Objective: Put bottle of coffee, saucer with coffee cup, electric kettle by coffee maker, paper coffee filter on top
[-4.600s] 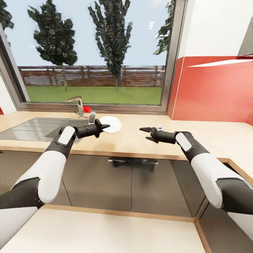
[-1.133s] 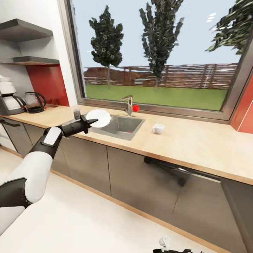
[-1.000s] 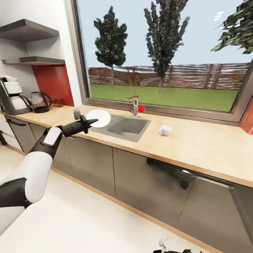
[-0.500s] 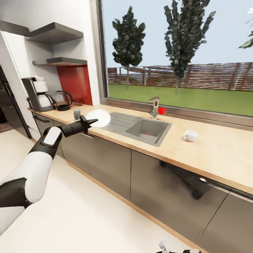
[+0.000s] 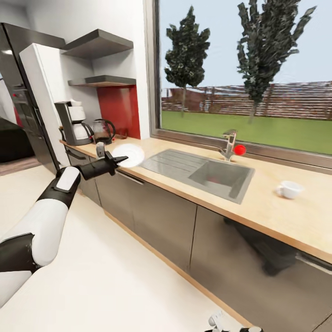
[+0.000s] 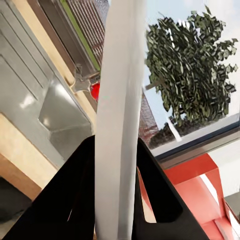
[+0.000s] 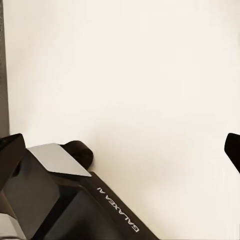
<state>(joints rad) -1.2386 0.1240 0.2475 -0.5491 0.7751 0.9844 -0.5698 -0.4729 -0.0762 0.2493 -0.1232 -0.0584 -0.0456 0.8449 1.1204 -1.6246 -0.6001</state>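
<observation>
— Where's the saucer (image 5: 129, 155)?

— Pinched by its rim in the left gripper (image 5: 116, 161), face towards us (edge-on between the fingers in the wrist view).

— And the coffee maker (image 5: 72, 122)?

— Ahead, leftward, at the countertop's (image 5: 276, 212) far end beside the electric kettle (image 5: 103, 131). The left arm is nearer.

— Right gripper (image 7: 120, 145)?

— Fingertips wide apart, empty.

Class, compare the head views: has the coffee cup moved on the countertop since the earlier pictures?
No. The coffee cup sits on the countertop, on the same side of the sink as before; the camera swung, not the cup.
</observation>
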